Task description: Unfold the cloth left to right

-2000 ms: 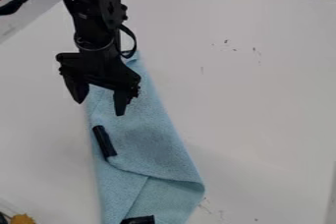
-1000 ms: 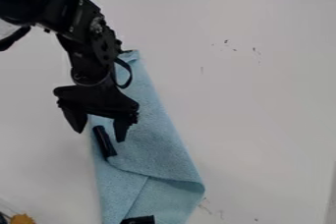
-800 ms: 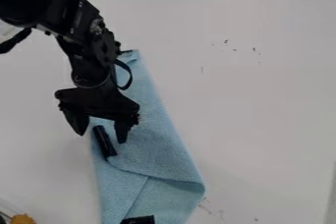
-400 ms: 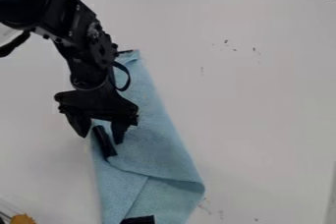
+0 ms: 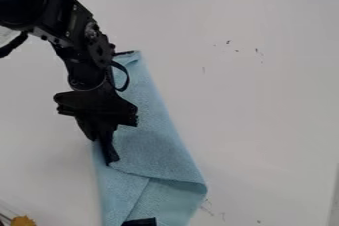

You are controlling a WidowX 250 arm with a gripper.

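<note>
Table [image 5: 265, 86], white, spreads out on every side of the fingers. A black robot arm [image 5: 83, 46] slants down to them from the upper left. Pale blue cloth [image 5: 155, 141], the thing to be unfolded, lies in a long folded band beneath the fingers, reaching above, below and to their right, with a loose flap edge curving away to their lower right.

The fingers [image 5: 99, 132] point down at the cloth's left edge and appear closed on a black strip [image 5: 110, 155], whose end pokes out just below them. A second black strip [image 5: 139, 222] sits well below the fingers, at the bottom of the view. Smallest is a yellow-orange object [image 5: 23, 221], well apart from the fingers, to their lower left.

The main danger is likely a pinch through too many layers: the fingers press so near the left edge that they could catch the lower layer too, and a lift to the right would then drag the whole cloth instead of opening it. Nothing visible weighs the lower layer down, so friction alone could pull it along. The strip is narrow and could slip out if the bite is shallow. Because the hold is at one spot, the parts farthest above and below the fingers might lag, leaving a twisted, half-open fold.
</note>
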